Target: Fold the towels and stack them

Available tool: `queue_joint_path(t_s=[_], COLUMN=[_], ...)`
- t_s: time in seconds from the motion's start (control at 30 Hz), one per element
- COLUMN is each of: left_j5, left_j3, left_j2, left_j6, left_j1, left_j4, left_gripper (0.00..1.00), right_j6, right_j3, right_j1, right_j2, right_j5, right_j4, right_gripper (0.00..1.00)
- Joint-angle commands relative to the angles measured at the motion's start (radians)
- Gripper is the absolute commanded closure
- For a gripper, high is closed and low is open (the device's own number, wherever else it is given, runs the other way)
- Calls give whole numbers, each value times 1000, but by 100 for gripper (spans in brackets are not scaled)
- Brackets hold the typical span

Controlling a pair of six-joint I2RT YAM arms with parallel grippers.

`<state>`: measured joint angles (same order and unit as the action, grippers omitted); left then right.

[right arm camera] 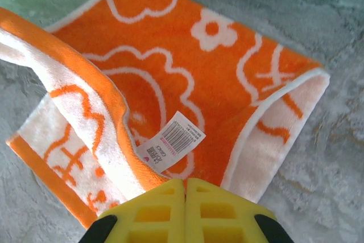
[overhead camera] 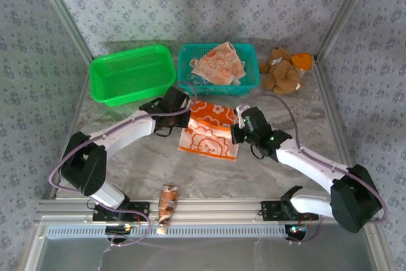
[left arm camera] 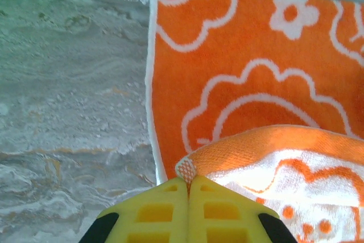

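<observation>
The bright orange towel with a white lion print lies mid-table, partly doubled over so its pale reverse side faces up at the front. My left gripper is shut on the towel's left corner. My right gripper is shut on the towel's edge, beside a white barcode label. Both pairs of yellow fingers are pressed together around the cloth. A pale peach towel with orange prints lies crumpled in the teal basket.
A green basket stands at the back left, next to the teal one. A brown teddy bear sits at the back right. A small brown wrapper lies by the front rail. Patterned walls enclose the marbled table.
</observation>
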<state>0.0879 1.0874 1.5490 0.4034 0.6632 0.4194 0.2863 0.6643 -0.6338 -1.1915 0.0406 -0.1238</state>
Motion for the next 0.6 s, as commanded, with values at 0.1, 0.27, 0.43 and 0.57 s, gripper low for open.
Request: queue_joint_path(t_s=[0.1, 0.27, 0.43, 0.57], left_j5=[-31, -48, -45, -41], left_j3=[-32, -53, -69, -99], left_j2=[26, 96, 158, 154], left_j6=[59, 102, 144, 185], left_j1=[57, 85, 115, 139], left_j4=[-40, -62, -42, -12], left_gripper=[100, 100, 100, 100], right_j6=[67, 97, 117, 149], right_j3=[-27, -6, -14, -39], right_j1=[-42, -52, -51, -53], right_j2=[-69, -195, -276, -276], right_j5=[46, 26, 7, -19], right_j4=[15, 43, 37, -3], right_gripper=[100, 100, 100, 100])
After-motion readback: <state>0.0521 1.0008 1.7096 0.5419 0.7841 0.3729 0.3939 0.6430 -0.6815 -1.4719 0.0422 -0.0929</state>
